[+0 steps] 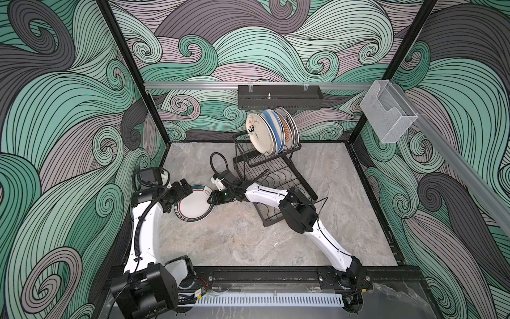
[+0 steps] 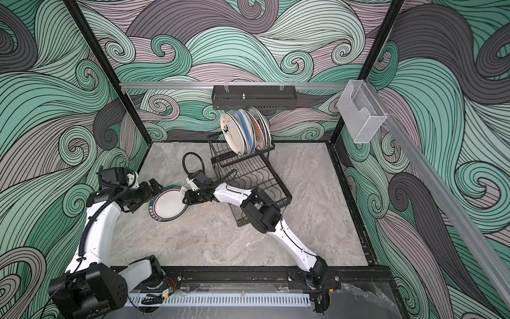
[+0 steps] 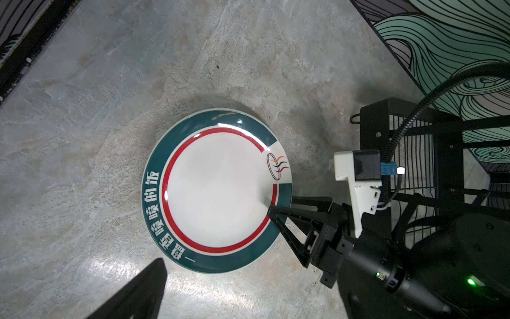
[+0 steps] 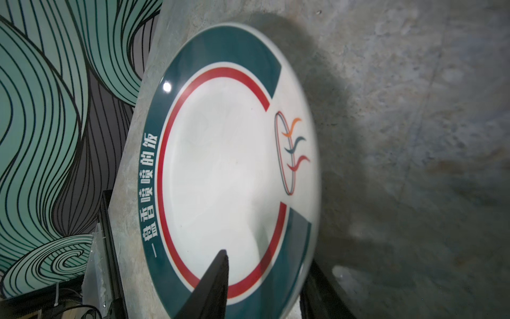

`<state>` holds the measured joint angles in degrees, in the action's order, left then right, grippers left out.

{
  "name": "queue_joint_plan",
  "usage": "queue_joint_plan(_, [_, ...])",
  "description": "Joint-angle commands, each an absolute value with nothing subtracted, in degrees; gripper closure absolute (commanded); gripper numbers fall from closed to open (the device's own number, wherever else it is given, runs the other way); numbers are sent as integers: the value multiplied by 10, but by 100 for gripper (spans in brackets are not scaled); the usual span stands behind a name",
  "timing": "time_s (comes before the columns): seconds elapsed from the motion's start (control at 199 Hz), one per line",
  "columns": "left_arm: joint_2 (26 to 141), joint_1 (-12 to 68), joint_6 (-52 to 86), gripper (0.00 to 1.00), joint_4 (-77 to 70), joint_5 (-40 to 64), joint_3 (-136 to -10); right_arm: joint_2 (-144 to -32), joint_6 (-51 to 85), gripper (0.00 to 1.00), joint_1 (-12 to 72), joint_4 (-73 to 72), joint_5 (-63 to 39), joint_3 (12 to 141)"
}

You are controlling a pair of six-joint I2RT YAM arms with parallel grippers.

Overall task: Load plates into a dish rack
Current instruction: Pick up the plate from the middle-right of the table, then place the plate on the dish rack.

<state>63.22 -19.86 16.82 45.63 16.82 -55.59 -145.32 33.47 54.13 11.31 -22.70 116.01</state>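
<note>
Teal-rimmed plate (image 1: 194, 204) on marble table (image 1: 234, 243), near dish rack (image 1: 276, 176); other plates (image 1: 262, 132) upright in upper tier. Right gripper (image 3: 280, 205) jaws straddle plate rim, narrowly apart; clamped or not, cannot tell. Left gripper (image 1: 185, 187) jaws wide, empty, beside plate

Stereo pair overhead (near-identical), wrist cameras close, both on plate (image 3: 218, 193)

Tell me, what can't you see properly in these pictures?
- Plates in the rack: in both top views the front one covers the rest, so no sure count.
- Right gripper: in the right wrist view one finger hides under the teal plate, so its squeeze is unclear.
- Rack's bottom shelf: in both top views the right arm covers part.
</note>
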Motion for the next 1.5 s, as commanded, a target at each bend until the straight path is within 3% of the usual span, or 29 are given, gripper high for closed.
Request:
queue_joint_plan(0.0, [626, -203, 156, 1, 454, 176, -554, -1464, 335, 67, 540, 153, -192, 1164])
queue_joint_plan(0.412, [618, -203, 153, 1, 452, 164, -545, -1450, 307, 100, 548, 193, -146, 1198])
queue_joint_plan(0.789, [614, -203, 161, 1, 452, 173, -573, -1347, 233, 100, 556, 246, -51, 1210])
queue_joint_plan(1.071, [614, -204, 167, 1, 431, 208, -576, -1215, 163, 100, 561, 256, 45, 1138])
queue_joint_plan(1.498, [647, -205, 159, 1, 412, 225, -615, -1070, 96, 100, 527, 342, 100, 1114])
